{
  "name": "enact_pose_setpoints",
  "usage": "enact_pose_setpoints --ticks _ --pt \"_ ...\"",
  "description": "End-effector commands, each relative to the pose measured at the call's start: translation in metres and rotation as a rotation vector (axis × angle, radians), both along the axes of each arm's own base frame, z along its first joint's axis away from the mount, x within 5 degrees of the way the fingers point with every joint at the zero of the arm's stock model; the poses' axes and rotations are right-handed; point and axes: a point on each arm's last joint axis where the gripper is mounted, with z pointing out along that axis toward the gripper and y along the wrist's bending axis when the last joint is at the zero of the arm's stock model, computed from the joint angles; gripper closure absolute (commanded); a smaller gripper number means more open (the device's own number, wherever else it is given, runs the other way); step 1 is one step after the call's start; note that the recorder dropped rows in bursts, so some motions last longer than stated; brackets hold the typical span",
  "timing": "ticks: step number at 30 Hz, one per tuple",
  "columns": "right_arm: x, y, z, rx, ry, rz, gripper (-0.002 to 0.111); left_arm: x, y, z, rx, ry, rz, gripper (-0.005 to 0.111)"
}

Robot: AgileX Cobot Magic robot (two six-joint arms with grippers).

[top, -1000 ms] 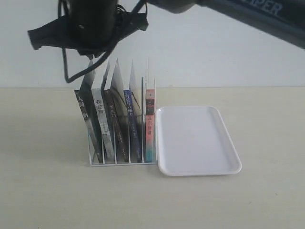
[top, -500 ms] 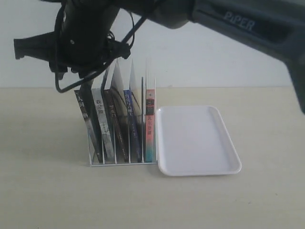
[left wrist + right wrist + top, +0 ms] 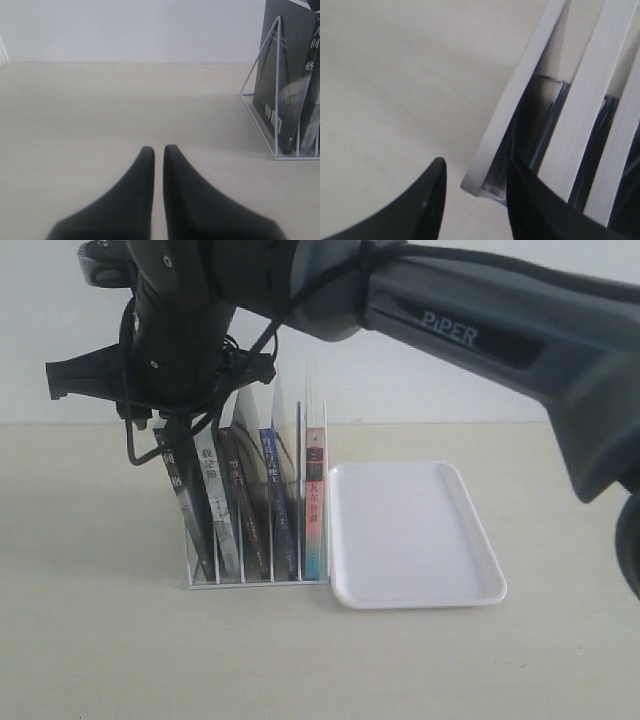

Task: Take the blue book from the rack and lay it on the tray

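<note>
The white wire rack (image 3: 255, 578) holds several upright books. The blue book (image 3: 277, 502) shows its dark blue spine, second slot from the right, beside the pink-and-teal book (image 3: 315, 505). The white tray (image 3: 415, 532) lies right of the rack. My right arm reaches across from the right, and its gripper (image 3: 188, 418) hangs at the book tops over the rack's left end. In the right wrist view this gripper (image 3: 476, 162) is open, straddling the top edge of the leftmost black-spined book (image 3: 512, 105). My left gripper (image 3: 158, 148) is shut, empty, low over the table left of the rack (image 3: 275, 100).
A black cable (image 3: 135, 440) loops down from the right wrist beside the leftmost book. Dark- and light-spined books (image 3: 225, 505) fill the left slots. A pale wall stands behind the beige table (image 3: 90, 640).
The right arm has swung further in and come lower over the left end of the rack, its wrist now hiding the tops of the left books. Books and tray have not moved.
</note>
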Motion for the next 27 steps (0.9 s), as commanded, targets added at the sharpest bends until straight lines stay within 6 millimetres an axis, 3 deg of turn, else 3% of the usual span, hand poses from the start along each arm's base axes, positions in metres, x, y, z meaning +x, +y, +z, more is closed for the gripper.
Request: enact_pose_setpoints --ticks 1,15,21,27 --pt "0.0 -0.002 0.006 0.003 -0.018 -0.003 0.07 0.0 0.0 -0.001 0.005 0.0 -0.008 0.101" --pt "0.008 0.008 -0.022 -0.003 0.013 -0.025 0.071 0.0 0.0 -0.001 0.005 0.0 -0.008 0.101" --pt "0.008 0.007 -0.023 -0.005 0.013 -0.038 0.106 0.0 0.0 -0.001 0.005 0.0 -0.008 0.101" --pt "0.01 0.006 -0.021 -0.026 -0.019 -0.04 0.108 0.0 0.0 -0.001 0.005 0.0 -0.008 0.101"
